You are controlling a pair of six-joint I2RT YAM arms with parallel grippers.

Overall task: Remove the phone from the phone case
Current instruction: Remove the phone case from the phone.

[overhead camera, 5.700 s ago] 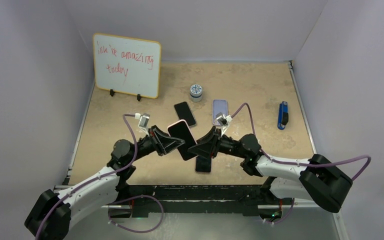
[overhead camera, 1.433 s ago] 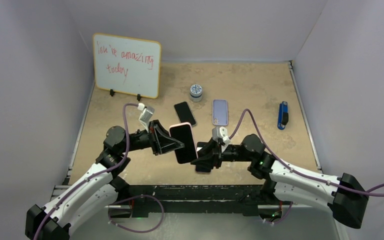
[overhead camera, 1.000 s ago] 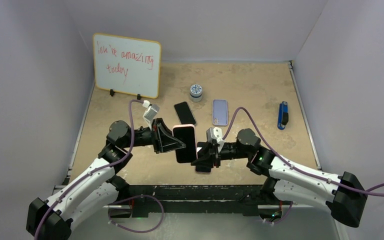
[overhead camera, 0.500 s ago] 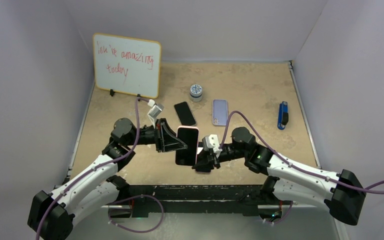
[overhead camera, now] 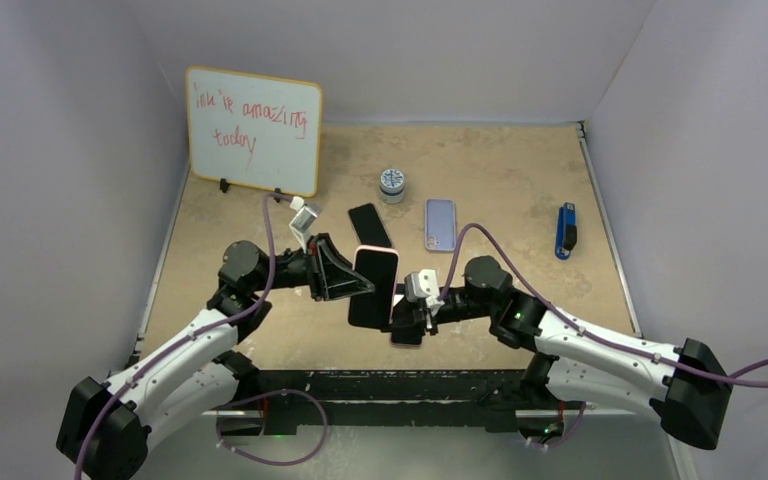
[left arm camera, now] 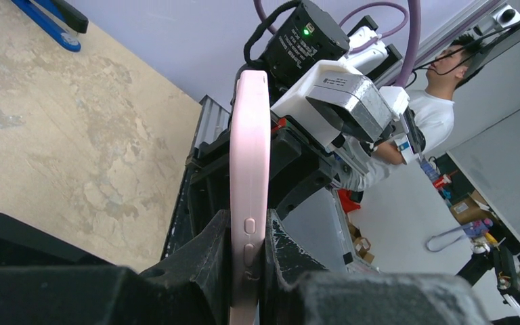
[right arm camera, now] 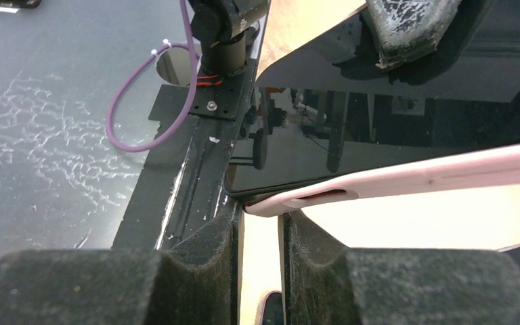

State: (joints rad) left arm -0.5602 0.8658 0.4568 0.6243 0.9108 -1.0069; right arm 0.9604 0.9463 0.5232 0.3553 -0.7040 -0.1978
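The phone (overhead camera: 370,296), black screen toward the camera, sits in a pink phone case (overhead camera: 387,256) and is held nearly upright above the table. My left gripper (overhead camera: 359,290) is shut on the case's long edge; the left wrist view shows the case (left arm camera: 249,135) clamped between the fingers (left arm camera: 210,254). My right gripper (overhead camera: 400,314) is at the lower right corner. In the right wrist view its fingers stand a narrow gap apart, with the case corner (right arm camera: 311,196) and the phone's dark glass (right arm camera: 379,135) against the tips. Whether they pinch it does not show.
Another phone (overhead camera: 407,333) lies flat on the table under the grippers. Further back lie a black phone (overhead camera: 368,222) and a lilac one (overhead camera: 440,223), with a small round tin (overhead camera: 392,183). A whiteboard (overhead camera: 252,130) stands back left. A blue tool (overhead camera: 565,230) lies at the right.
The left arm has tipped the cased phone slightly to the right. The right gripper has crept in closer to the phone's lower corner. The right gripper's opening has narrowed; the left gripper's has not changed.
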